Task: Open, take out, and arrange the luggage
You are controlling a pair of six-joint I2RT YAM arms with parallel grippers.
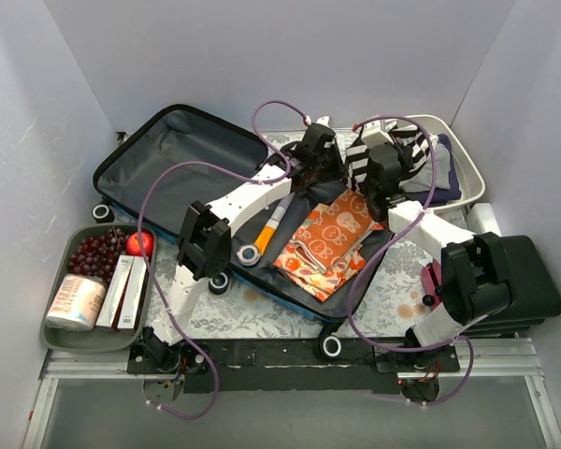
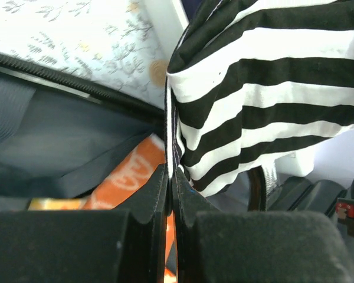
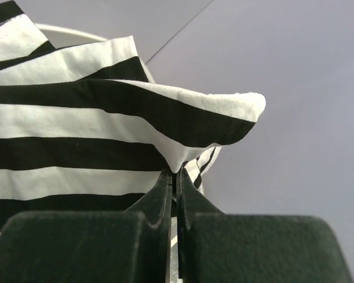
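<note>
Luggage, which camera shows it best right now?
The top view: the luggage lies open with both halves visible and orange cloth inside. The left wrist view catches only some of its grey lining. The right wrist view shows none of it, just striped cloth.

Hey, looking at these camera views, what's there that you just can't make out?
- The white tub's contents, top view: mostly covered by the striped cloth.
- That cloth's full shape, both wrist views: cut off by frame edges.
- Print on the boxes in the tray, top view: too small.
- The luggage floor under the orange cloth, top view: hidden by it.
</note>
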